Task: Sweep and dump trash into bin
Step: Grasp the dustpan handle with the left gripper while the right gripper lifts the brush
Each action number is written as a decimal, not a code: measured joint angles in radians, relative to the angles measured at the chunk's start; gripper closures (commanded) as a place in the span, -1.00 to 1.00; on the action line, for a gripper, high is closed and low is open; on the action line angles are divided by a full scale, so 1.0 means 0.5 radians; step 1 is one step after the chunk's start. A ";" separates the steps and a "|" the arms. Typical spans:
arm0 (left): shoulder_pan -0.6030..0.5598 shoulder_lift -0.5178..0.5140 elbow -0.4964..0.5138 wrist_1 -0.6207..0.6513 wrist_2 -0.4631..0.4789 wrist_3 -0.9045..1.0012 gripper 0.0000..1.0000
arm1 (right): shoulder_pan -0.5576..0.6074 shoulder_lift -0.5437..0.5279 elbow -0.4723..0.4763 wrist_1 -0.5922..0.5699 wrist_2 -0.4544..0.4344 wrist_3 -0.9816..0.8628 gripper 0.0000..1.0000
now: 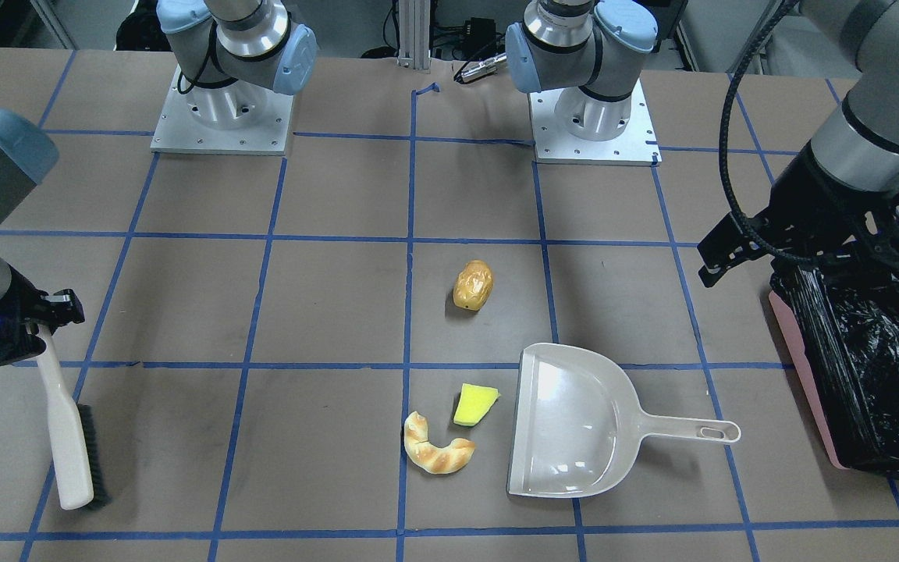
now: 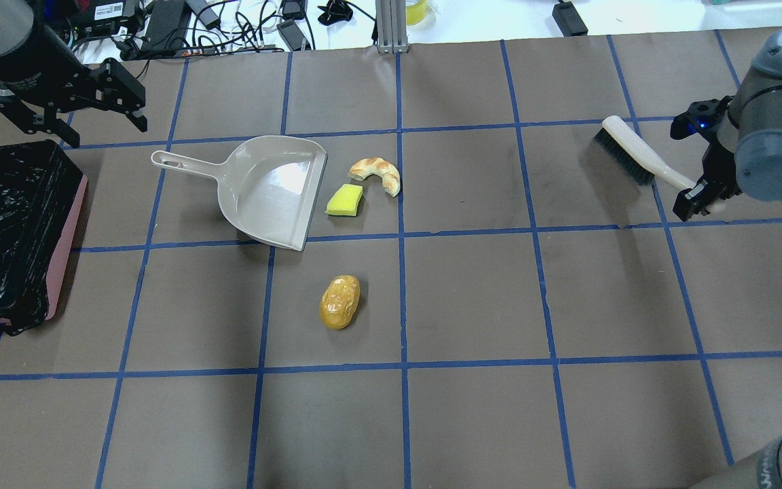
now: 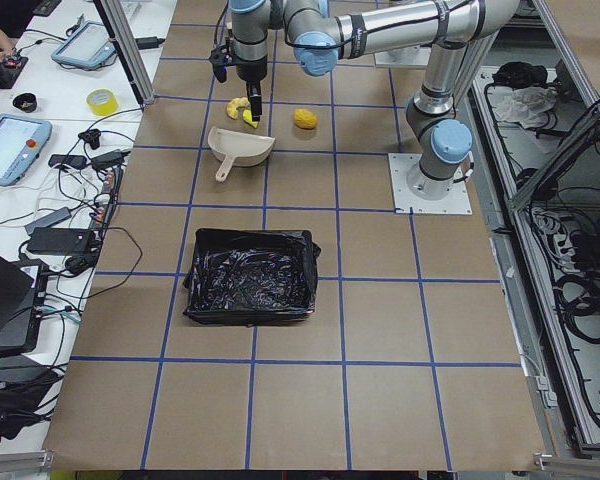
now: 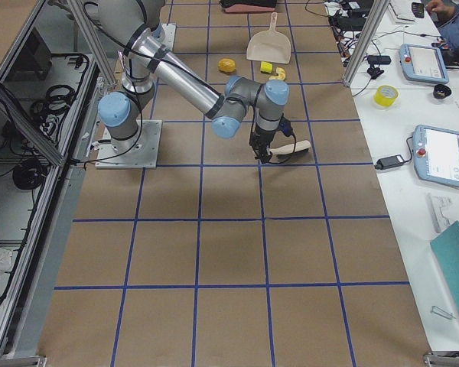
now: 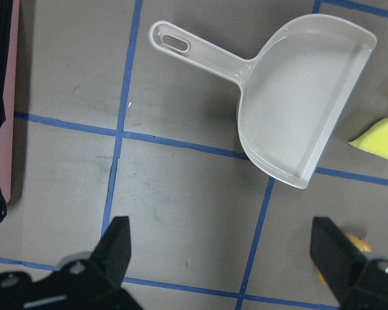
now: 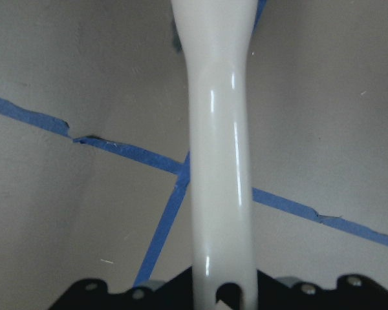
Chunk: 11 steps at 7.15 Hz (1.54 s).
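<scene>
The golden-brown potato-like piece [image 2: 340,301] lies mid-table. The yellow sponge [image 2: 345,201] and the tan croissant [image 2: 377,173] lie just off the open mouth of the off-white dustpan [image 2: 269,190]. The pink bin [image 2: 66,255] with its black bag stands at the table's left end. My left gripper [image 2: 72,112] is open and empty, up in the air beyond the bin; its wrist view looks down on the dustpan [image 5: 297,110]. My right gripper [image 2: 693,190] is shut on the white handle [image 6: 220,161] of a brush [image 2: 628,156] with dark bristles, far right of the trash.
Brown paper with blue tape grid lines covers the table [image 2: 472,299]. Both arm bases [image 1: 219,109] stand at the robot's edge. Cables and gear lie beyond the far edge [image 2: 228,20]. The brush hangs tilted from the gripper [image 1: 67,437].
</scene>
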 measured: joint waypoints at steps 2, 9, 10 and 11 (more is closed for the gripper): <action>-0.009 -0.083 -0.088 0.329 -0.001 0.565 -0.91 | 0.104 -0.069 0.007 0.021 -0.003 0.185 0.92; -0.004 -0.622 -0.147 0.827 0.059 3.252 -1.00 | 0.110 0.029 0.043 0.006 -0.013 0.105 -0.01; -0.004 -0.680 -0.128 0.837 0.084 3.421 -0.99 | 0.106 0.035 0.044 0.006 -0.012 0.105 0.09; -0.004 -0.726 -0.100 0.845 0.096 3.489 -0.98 | 0.105 0.039 0.045 0.005 -0.010 0.104 0.34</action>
